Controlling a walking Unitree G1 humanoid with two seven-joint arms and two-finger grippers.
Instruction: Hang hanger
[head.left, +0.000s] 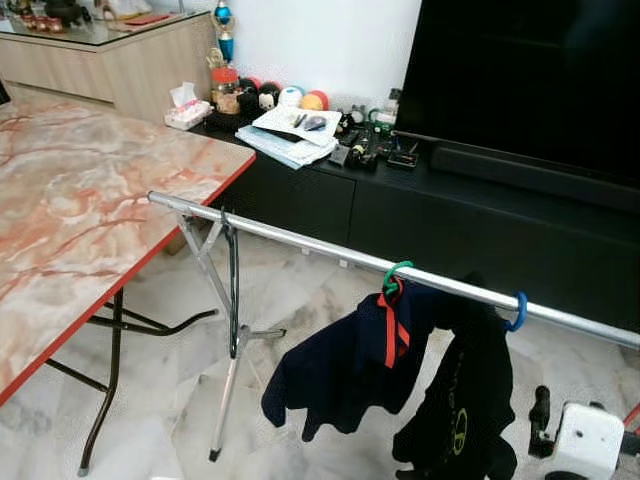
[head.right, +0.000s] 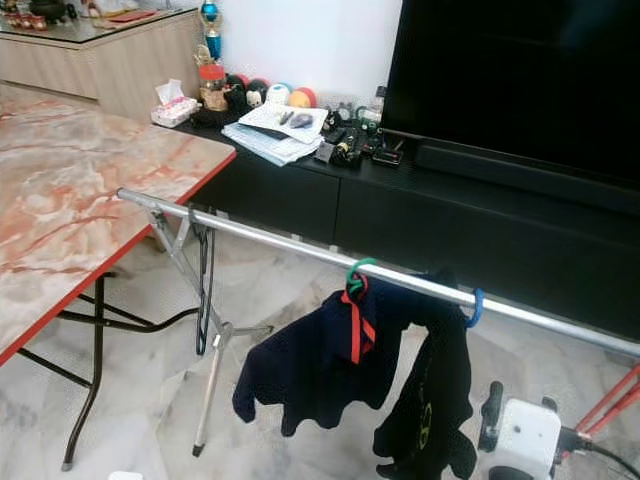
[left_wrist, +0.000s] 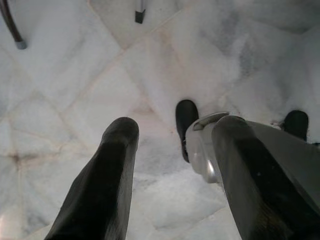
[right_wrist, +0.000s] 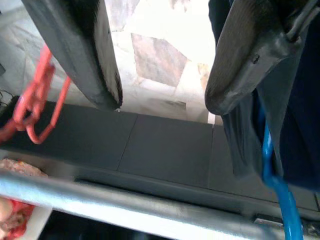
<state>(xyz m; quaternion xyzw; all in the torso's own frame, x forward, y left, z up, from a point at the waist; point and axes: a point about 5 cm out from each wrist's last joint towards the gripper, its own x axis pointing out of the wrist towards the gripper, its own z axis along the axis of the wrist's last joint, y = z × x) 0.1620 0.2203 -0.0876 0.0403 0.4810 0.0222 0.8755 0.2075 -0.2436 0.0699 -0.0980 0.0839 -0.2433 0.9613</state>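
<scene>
Hanging on the rail, the blue hanger sits just beside our right gripper, fingers spread and empty; our left gripper, also open, points floorward.

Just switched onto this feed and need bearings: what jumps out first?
A silver rail crosses the room in front of a black TV cabinet. Two dark garments hang from it, on a green hanger and a blue hanger. The right claw hangs open beside the blue hanger; a marble-topped table stands left.

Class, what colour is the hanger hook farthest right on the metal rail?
Blue hanger hook; clearest in the left eye view.
</scene>
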